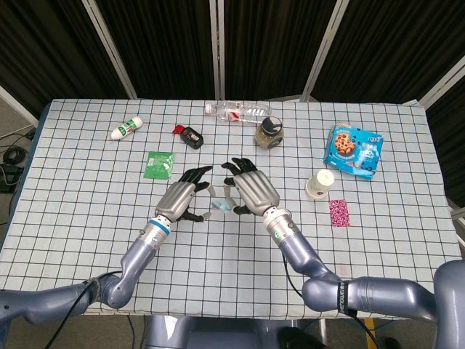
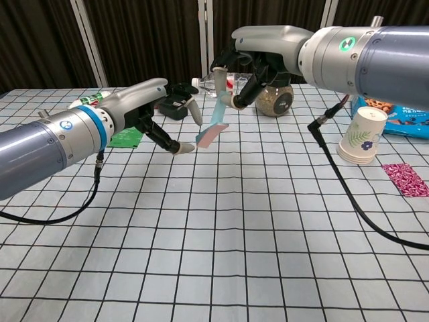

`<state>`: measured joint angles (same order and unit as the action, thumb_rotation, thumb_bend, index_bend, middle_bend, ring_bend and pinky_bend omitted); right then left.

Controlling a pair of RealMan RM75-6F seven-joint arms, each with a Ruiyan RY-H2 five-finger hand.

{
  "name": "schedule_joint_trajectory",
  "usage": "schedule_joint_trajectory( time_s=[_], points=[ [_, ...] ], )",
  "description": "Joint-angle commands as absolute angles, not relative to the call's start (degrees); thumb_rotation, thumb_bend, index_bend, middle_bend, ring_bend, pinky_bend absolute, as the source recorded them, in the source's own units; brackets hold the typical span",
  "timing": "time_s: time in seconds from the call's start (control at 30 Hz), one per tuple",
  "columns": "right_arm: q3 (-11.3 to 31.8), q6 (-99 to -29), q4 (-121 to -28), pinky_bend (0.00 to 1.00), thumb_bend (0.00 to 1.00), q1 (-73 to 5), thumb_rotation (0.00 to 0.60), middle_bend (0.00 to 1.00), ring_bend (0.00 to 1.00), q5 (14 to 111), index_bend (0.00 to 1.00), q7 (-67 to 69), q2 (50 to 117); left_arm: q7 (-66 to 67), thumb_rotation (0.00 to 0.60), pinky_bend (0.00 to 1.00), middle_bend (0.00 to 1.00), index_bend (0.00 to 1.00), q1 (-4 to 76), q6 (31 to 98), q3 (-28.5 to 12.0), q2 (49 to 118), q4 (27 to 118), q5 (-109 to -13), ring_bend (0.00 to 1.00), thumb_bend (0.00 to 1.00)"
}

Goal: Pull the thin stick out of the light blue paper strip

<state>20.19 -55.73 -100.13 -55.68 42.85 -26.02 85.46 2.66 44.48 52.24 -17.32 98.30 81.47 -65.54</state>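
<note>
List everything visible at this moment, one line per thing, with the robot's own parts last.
Paper strip: 1, light blue, hanging from right hand above table centre.
Water bottle: 1, clear, lying at far edge.
Jar: 1, dark lid, near bottle.
Cookie bag: 1, blue, far right.
Paper cup: 1, white, right of centre.
Pink packet: 1, near cup.
Green packet: 1, left of centre.
White tube: 1, far left.
Black box: 1, red tab beside.
Left hand: open, beside strip.
Right hand: holds strip.

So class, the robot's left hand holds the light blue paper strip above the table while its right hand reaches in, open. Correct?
Not quite: hands swapped. The chest view shows the right hand holding the light blue paper strip above the table, while the left hand reaches in, open.
</note>
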Motion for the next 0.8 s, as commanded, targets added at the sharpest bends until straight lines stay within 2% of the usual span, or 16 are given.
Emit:
schedule_joint_trajectory(
  time_s=[0.03, 0.23, 0.8],
  points=[
    [19.87, -56.12, -100.60, 0.00, 0.43, -55.94, 0.600, 0.14, 0.00, 42.83, 0.79, -26.26, 85.19, 3.73, 0.600, 0.00, 0.00, 0.43, 44.91, 52.68, -17.17, 98.89, 81.39, -64.96, 0.00, 0.28],
    [19.41, -56.81, -100.79, 0.00, 0.43, -56.22, 0.600, 0.14, 0.00, 42.59, 0.79, -26.06, 85.15, 4.85, 0.600, 0.00, 0.00, 0.52, 45.21, 53.44, -17.11, 99.68, 81.62, -63.80, 0.00, 0.28],
    [18.41, -57.07, -101.24, 0.00, 0.43, -56.47, 0.600, 0.15, 0.00, 43.66, 0.79, -24.14, 84.62, 7.11, 0.600, 0.00, 0.00, 0.53, 45.99, 54.89, -17.12, 100.83, 82.69, -61.69, 0.00, 0.32]
  ],
)
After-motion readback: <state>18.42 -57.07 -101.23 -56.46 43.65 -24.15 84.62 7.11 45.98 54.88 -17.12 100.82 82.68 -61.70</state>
